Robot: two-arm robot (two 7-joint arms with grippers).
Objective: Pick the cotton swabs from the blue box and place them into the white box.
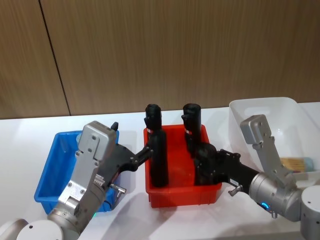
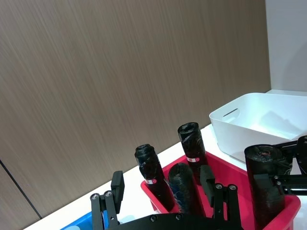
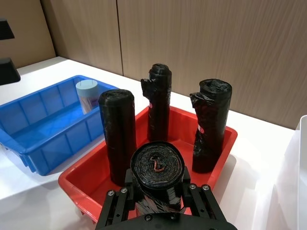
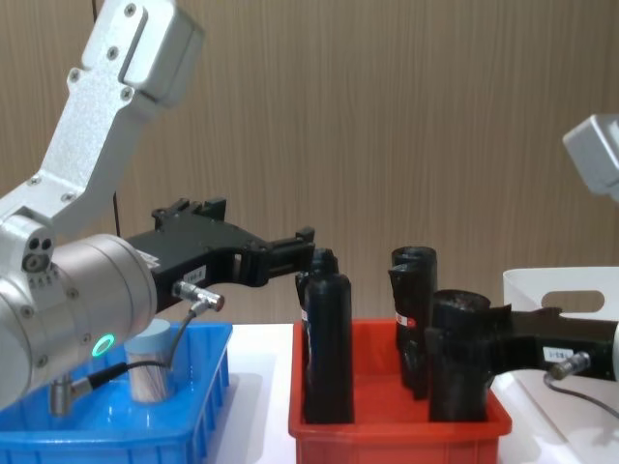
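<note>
One swab jar [image 3: 87, 95] upright in blue box [image 1: 52, 172], lower left of head view. White box [image 1: 280, 112] far right. Red bin [image 1: 182, 192] between, four black rolls [image 1: 159, 159] upright. Right gripper [image 3: 157, 191] fingers clenched on a roll. Left gripper [image 4: 308, 253] fingers released, above red bin's left rim.

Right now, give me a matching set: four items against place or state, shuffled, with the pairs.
1 cotton swab jar
2 left gripper
3 right gripper
4 white box

A shut on a black roll
B to the robot's right of the red bin
C in the blue box
D jaws open

Pairs: 1-C, 2-D, 3-A, 4-B
</note>
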